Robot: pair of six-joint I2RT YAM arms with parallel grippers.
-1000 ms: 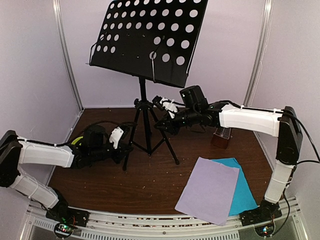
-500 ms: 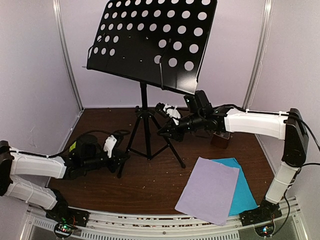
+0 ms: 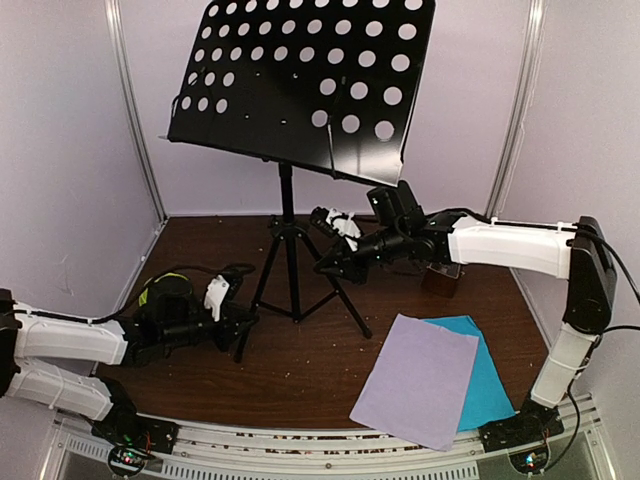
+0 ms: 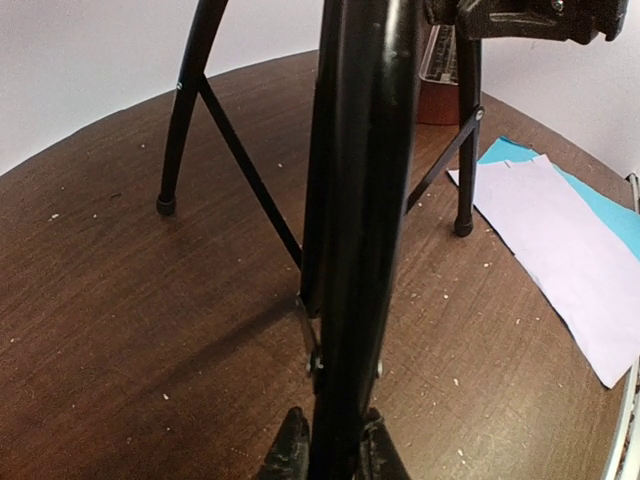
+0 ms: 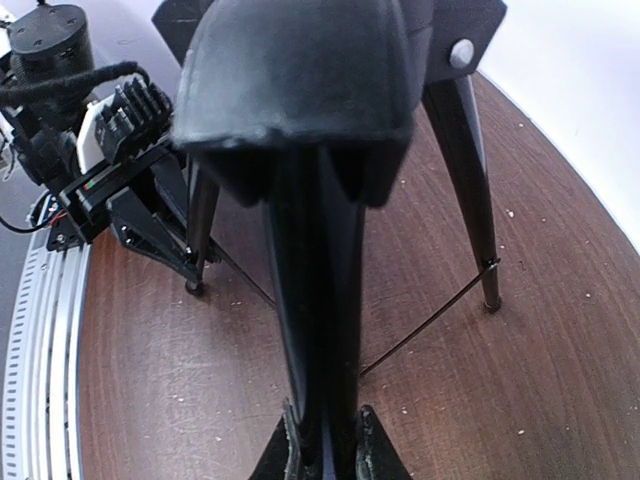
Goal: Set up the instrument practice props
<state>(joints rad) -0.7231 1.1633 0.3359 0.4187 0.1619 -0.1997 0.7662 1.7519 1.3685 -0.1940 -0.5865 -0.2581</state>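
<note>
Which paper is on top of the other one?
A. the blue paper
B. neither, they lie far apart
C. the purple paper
C: the purple paper covers most of the blue paper, which only peeks out along one side.

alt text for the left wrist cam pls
One leg of the black music stand fills the centre, clamped between the jaws of the left gripper at the bottom edge. Its other two legs stand on the brown table, with a lilac sheet overlapping a cyan sheet at right.
</note>
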